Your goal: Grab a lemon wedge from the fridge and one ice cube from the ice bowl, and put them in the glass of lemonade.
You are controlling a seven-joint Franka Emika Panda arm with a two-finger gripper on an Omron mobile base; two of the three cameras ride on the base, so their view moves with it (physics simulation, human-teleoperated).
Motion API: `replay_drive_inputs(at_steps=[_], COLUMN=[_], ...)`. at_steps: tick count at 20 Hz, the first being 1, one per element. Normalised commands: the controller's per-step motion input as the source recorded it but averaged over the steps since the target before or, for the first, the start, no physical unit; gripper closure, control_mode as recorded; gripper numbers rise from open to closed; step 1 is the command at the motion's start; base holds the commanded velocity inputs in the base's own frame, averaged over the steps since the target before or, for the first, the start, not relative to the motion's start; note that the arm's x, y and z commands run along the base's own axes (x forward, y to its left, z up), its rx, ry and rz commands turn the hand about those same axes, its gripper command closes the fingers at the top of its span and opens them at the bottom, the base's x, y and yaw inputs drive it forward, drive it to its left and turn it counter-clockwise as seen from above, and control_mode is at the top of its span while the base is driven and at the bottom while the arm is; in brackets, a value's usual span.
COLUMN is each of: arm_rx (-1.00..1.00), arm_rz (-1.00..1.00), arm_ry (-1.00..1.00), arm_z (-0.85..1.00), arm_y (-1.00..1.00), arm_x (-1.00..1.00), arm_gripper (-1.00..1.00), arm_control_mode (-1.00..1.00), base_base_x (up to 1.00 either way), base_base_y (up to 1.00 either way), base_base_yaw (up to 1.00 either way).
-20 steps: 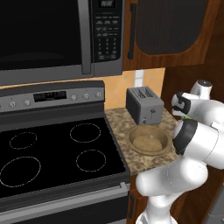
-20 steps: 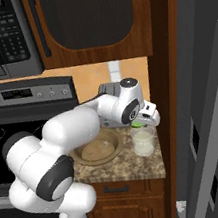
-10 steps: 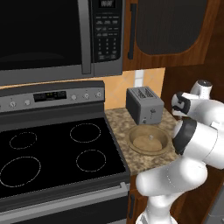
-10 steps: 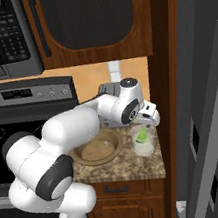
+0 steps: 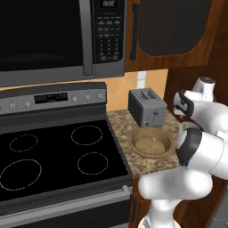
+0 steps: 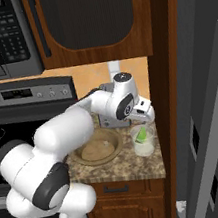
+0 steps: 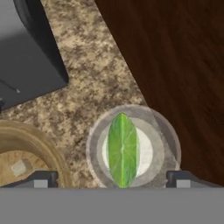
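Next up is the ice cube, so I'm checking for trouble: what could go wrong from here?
1. The open gripper hangs just above the glass holding the wedge; a sideways swing might tip it.
2. The glass stands near the counter edge, so a knock could send it off.
3. The ice cube is small in the bowl; the grasp may miss.

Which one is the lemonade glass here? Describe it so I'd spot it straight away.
Find the speckled stone counter right of the black stove. Beside the wide tan bowl, near the wooden panel, stands the glass of lemonade: small, translucent whitish, with a green lemon wedge inside.
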Motion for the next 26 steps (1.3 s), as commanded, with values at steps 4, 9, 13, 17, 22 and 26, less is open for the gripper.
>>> replay_drive_inputs(at_steps=[4,9,13,17,22,26], arm_rx=[0.00,0.00,0.00,0.00,-0.01,-0.02], arm_rz=[0.00,0.00,0.03,0.07,0.15,0.19], arm_ry=[-0.03,-0.05,-0.08,-0.01,0.06,0.09], arm_z=[0.05,0.00,0.04,0.34,0.64,0.74], arm_y=[0.39,0.37,0.56,0.73,0.61,0.43], arm_x=[-0.14,-0.23,-0.32,-0.48,-0.59,-0.70], arm_gripper=[-1.00,-1.00,-1.00,-1.00,-1.00,-1.00], arm_control_mode=[-1.00,-1.00,-1.00,-1.00,-1.00,-1.00], base_base_x=[0.00,0.00,0.00,0.00,0.00,0.00], base_base_y=[0.00,0.00,0.00,0.00,0.00,0.00], base_base_yaw=[0.00,0.00,0.00,0.00,0.00,0.00])
